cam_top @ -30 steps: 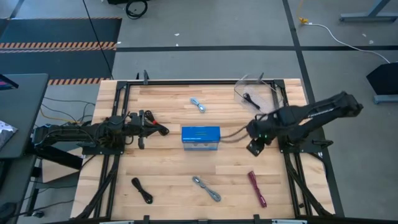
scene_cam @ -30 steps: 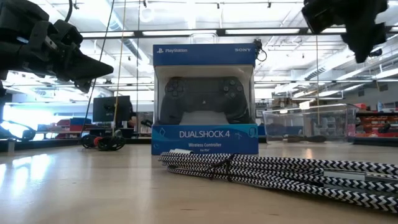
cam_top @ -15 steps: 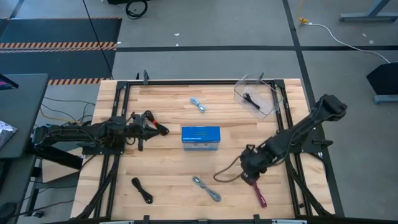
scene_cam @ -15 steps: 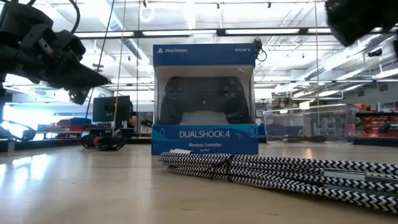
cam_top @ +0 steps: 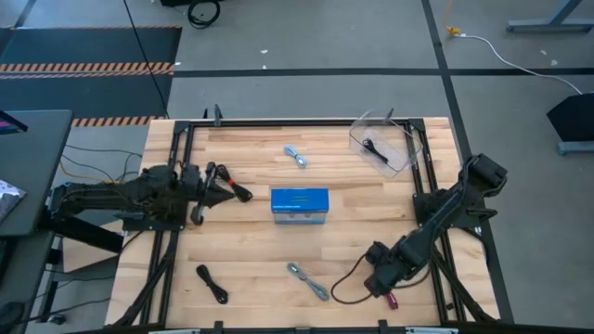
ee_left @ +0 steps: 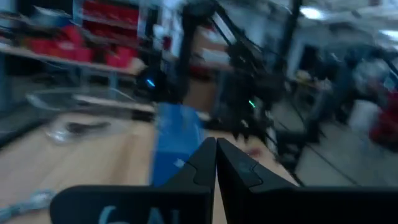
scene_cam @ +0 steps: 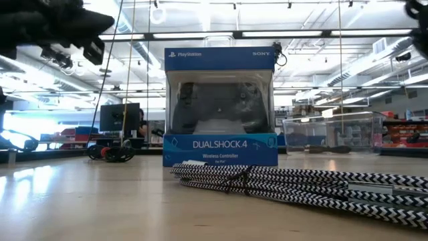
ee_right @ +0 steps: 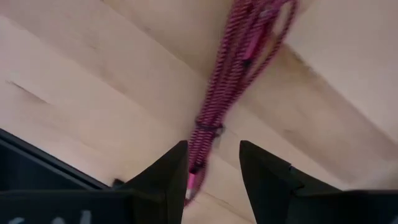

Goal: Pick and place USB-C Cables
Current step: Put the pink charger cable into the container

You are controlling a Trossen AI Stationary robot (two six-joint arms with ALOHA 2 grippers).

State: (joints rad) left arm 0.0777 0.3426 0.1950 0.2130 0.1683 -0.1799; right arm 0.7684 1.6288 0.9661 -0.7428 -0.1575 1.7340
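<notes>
Now, right claw [ee_right: 213, 163]: fingers parted, low over the red cable [ee_right: 231, 74], nothing gripped.
Red cable: flat on the worktop [cam_top: 251, 250] at its near right edge, end showing beneath the claw.
Left claw [ee_left: 216, 163]: fingers pressed together, empty, beside the blue box [cam_top: 299, 206].
Other cables: black one [cam_top: 212, 284] near left, grey one [cam_top: 308, 281] near middle, pale one [cam_top: 296, 156] far side, another black [cam_top: 376, 149] in the clear bin [cam_top: 401, 160].

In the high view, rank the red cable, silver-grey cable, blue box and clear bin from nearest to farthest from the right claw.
Measured from the right claw, at the table's near right:
1. Red cable, directly under the claw, only its end showing.
2. Silver-grey cable, near edge, toward the middle.
3. Blue box, table centre.
4. Clear bin, far right corner.
</notes>
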